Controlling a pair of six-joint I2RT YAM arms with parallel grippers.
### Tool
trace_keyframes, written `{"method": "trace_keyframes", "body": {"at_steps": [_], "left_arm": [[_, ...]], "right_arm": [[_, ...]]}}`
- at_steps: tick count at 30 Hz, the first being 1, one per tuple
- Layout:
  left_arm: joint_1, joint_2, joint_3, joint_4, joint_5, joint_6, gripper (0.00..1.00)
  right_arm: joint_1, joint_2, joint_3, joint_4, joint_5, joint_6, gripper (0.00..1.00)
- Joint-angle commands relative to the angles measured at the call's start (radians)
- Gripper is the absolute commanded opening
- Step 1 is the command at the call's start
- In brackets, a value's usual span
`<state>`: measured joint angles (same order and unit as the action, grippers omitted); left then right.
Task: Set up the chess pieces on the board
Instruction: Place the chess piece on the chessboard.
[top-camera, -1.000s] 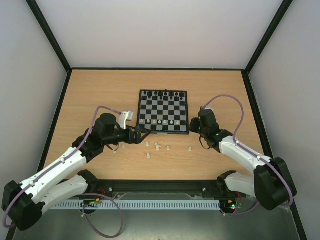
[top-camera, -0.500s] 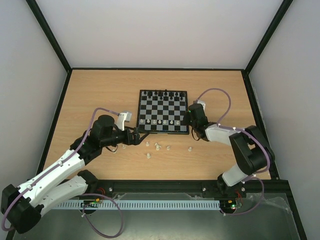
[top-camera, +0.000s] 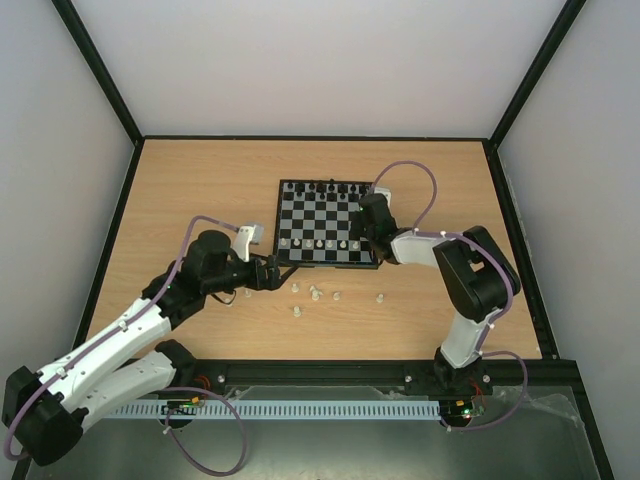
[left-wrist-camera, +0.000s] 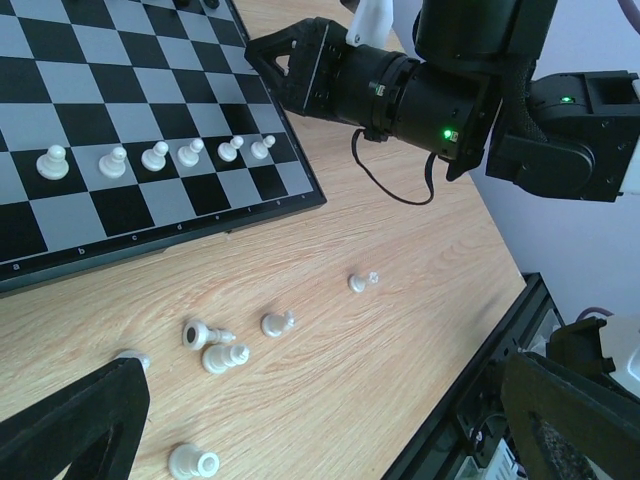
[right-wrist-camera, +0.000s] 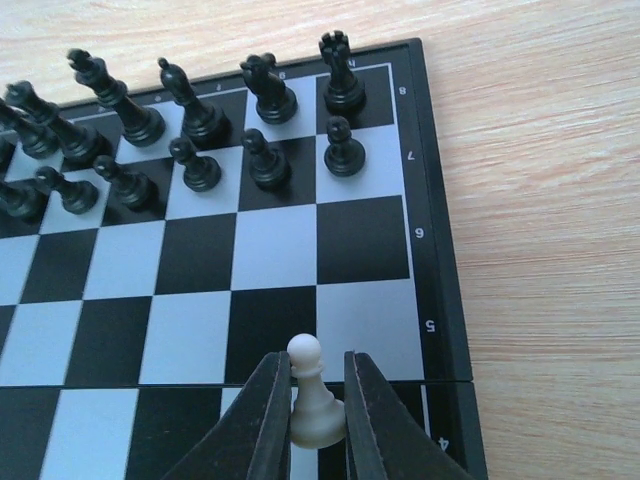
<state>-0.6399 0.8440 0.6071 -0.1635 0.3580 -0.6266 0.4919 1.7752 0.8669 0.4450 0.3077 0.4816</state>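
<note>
The board (top-camera: 318, 222) lies at the table's middle, black pieces along its far rows (right-wrist-camera: 200, 120). A row of white pawns (left-wrist-camera: 155, 156) stands near its front edge (top-camera: 320, 243). My right gripper (right-wrist-camera: 318, 415) is shut on a white pawn (right-wrist-camera: 314, 395), held upright just above the board's right-hand squares (top-camera: 358, 236). Several white chess pieces (left-wrist-camera: 225, 357) stand, and one lies toppled, on the wood in front of the board (top-camera: 315, 294). My left gripper (left-wrist-camera: 320, 410) hangs wide open above them, by the board's front-left corner (top-camera: 280, 272), with nothing between its fingers (left-wrist-camera: 80, 425).
One white piece (top-camera: 380, 297) lies apart to the right, another (top-camera: 229, 300) under the left arm. The right arm's wrist (left-wrist-camera: 430, 85) reaches over the board's right edge. Black frame rails (top-camera: 400, 372) run along the table's near edge.
The right arm has swung left, carrying the pawn from beside the board's right edge to over its right-hand squares. The left arm has hardly moved.
</note>
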Motion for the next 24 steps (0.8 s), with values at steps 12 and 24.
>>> {"method": "trace_keyframes", "body": {"at_steps": [12, 24], "left_arm": [[0.005, 0.039, -0.012, 0.032, -0.005, 0.011, 0.99], [0.005, 0.037, -0.017, 0.03, -0.013, 0.009, 0.99]], "right_arm": [[0.007, 0.044, 0.026, -0.024, 0.057, -0.04, 0.2], [0.007, -0.005, -0.006, -0.034, 0.071, -0.028, 0.22]]}}
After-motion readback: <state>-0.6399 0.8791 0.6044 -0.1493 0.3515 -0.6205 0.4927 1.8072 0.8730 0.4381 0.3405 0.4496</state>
